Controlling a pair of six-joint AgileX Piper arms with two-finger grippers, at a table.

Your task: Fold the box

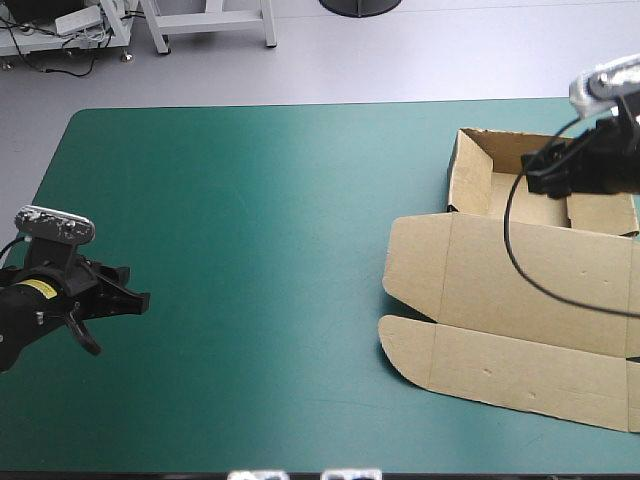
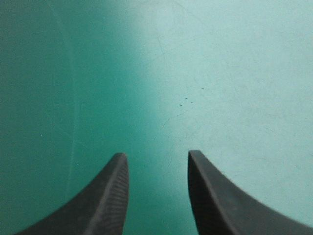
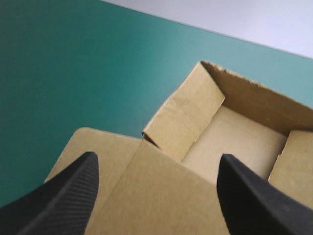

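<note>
While left claw (image 2: 155,159) and right claw (image 3: 159,159) gape released, the brown box (image 1: 520,300) forms an open tray, lid flat

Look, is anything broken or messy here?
Nothing stands out. The brown box lies as an open tray with its lid flat on the teal-green cover, no tears or spills showing.

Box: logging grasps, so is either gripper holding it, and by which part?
Nothing held. Left gripper open over the cover; right gripper open over the box.

left arm (image 1: 25,318): black, yellow label (image 1: 38,287) | fingers (image 2: 105,205): black, smooth, tapered
</note>
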